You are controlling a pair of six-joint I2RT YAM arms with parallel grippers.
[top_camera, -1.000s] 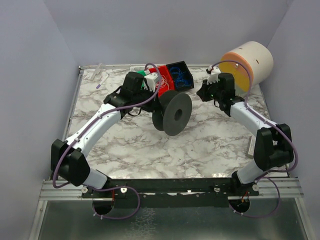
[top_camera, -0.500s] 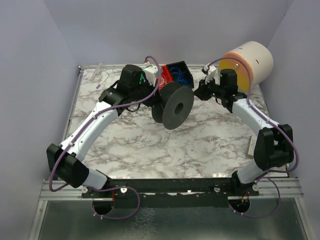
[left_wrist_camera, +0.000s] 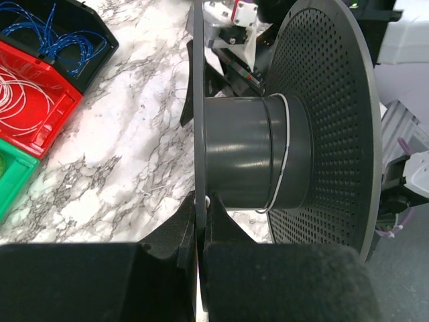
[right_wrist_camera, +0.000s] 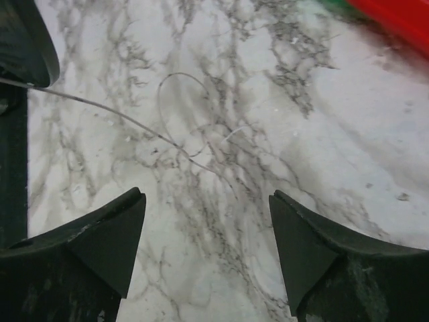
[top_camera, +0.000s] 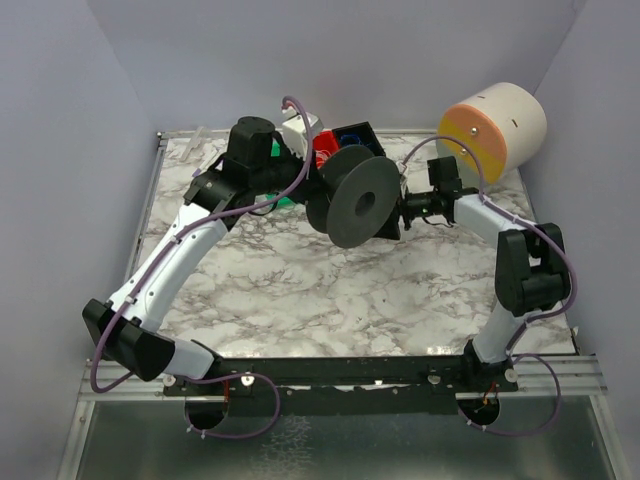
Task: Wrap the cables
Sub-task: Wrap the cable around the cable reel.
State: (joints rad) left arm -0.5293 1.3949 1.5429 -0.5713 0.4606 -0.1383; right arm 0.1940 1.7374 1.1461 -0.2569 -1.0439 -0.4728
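My left gripper (left_wrist_camera: 201,213) is shut on the thin rim of the dark grey spool's (left_wrist_camera: 248,151) near flange and holds it off the table. One turn of whitish cable (left_wrist_camera: 284,154) lies round the hub. From above, the spool (top_camera: 355,200) hangs between my left gripper (top_camera: 318,188) and my right gripper (top_camera: 400,212). My right gripper (right_wrist_camera: 206,196) is open over the marble, nothing between its fingers. A loose whitish cable (right_wrist_camera: 127,121) trails across the table below it. More cables lie in bins: blue (left_wrist_camera: 57,43) and white (left_wrist_camera: 23,90).
The black bin (top_camera: 358,140), red bin (top_camera: 326,148) and green bin (left_wrist_camera: 10,176) stand at the table's back. A large cream and orange cylinder (top_camera: 495,125) lies at the back right. Grey walls close in the table on three sides.
My right gripper has opened and swung left to the spool's right side. My left arm has lifted the spool and carried it a little right and back.
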